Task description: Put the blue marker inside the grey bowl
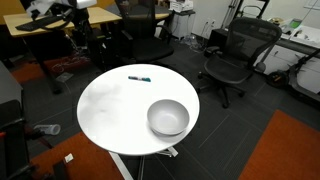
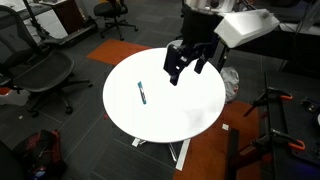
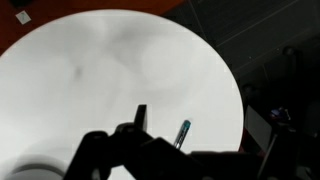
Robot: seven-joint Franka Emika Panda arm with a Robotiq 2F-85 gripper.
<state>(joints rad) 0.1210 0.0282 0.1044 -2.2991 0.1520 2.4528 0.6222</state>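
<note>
White table [image 1: 105, 110] — 1 blue marker [image 1: 139, 77], 1 grey bowl [image 1: 168, 118], apart.

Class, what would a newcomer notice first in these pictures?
The round white table shows in each view. A grey bowl sits near one edge, a blue marker lies apart near the opposite edge, and the black gripper hangs open above the table.

grey bowl [image 3: 20, 171] cropped by lower edge, blurred, mostly unseen
</note>
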